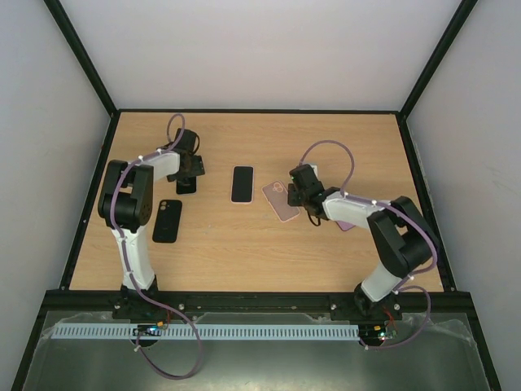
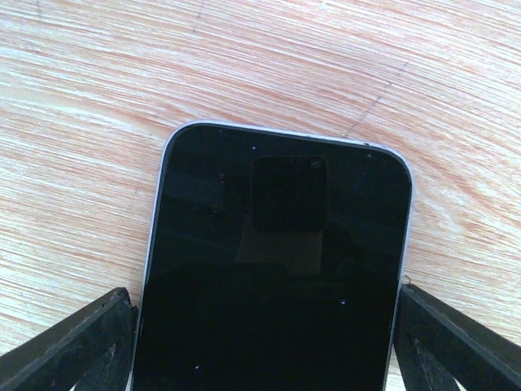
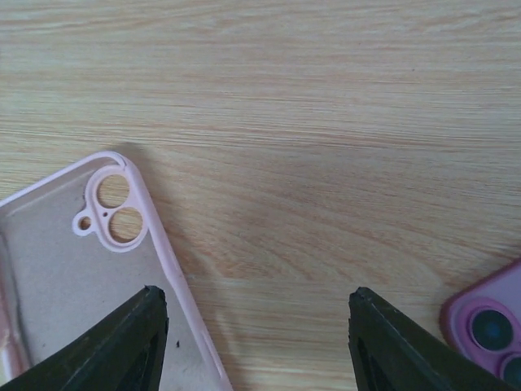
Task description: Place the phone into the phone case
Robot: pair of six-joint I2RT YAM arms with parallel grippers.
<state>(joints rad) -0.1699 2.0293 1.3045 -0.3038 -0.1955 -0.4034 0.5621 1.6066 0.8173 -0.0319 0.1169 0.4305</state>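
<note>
White-walled enclosure [image 1: 260,49] with its black frame appears in the top view only. Both wrist views give just wood grain and whatever lies under the fingers. The top view alone shows the full layout on the wooden table [image 1: 244,261]. Left arm [image 1: 130,204] reaches to the far left; right arm [image 1: 391,236] bends in toward the middle.

Between the two grippers lies a dark-screened phone with a pale rim [image 1: 242,183], touched by neither. A black phone-shaped item [image 1: 167,220] lies by the left arm's elbow; phone or case, cannot tell.

Left wrist view: black phone [image 2: 277,269] flat on the wood, screen up, glass mirroring the camera. Left gripper [image 2: 267,326] straddles it, fingers [image 2: 65,346] apart with one tip hard by each long edge. Whether they press on it, cannot tell.

Right wrist view: right gripper [image 3: 259,334] has its fingers [image 3: 122,350] spread, a case rim and bare wood between them. Clear pink case [image 3: 73,269] lies at lower left, camera cut-outs at its upper end in that view. Its right rim runs between the fingers, nearer the left one. A corner of a pink phone [image 3: 488,326], lenses up, sits at lower right, apart from the other finger. In the top view it is mostly hidden under the right arm.

Surface: light wood, with one fine scratch visible in the left wrist view. Black phone and pink case are well apart, with the pale-rimmed phone between them. Bare wood lies beyond all items toward the far edge, and across the near middle between the arms.
</note>
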